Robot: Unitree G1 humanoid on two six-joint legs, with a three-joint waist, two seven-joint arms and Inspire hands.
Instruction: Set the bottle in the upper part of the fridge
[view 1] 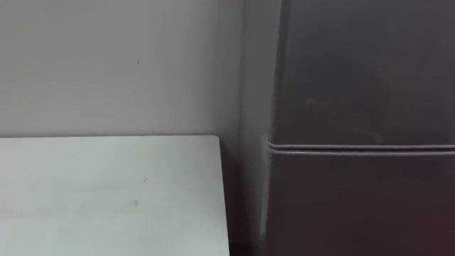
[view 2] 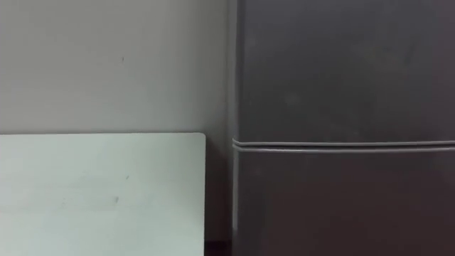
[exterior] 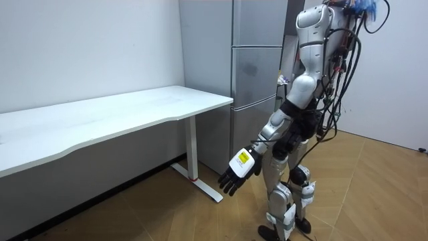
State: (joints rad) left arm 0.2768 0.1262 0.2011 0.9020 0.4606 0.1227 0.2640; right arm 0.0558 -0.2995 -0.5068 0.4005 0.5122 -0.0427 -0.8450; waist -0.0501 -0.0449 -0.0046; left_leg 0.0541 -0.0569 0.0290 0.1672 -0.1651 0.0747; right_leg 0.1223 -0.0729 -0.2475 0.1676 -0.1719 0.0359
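Bottle: whereabouts cannot be told; it is not in the left hand.

Left hand: hangs low beside the thigh, fingers apart and slack, holding nothing.

Fridge: directly ahead of the robot, all three doors closed. Seams divide the upper, middle and lower doors. No handle can be made out on any.

Table: white, its end just beside the fridge, on the robot's left.

Risks, as judged:
- With no plain handle, fingers may slip off the door edge.
- A seam sits mid-view, so a low reach would open a lower door instead.
- The robot stands near the fridge, so the swinging door may strike its body.
- The table end is close on the left, and a raised left arm may knock it.
- A bottle carried one-handed while the door is pulled may tip or drop.
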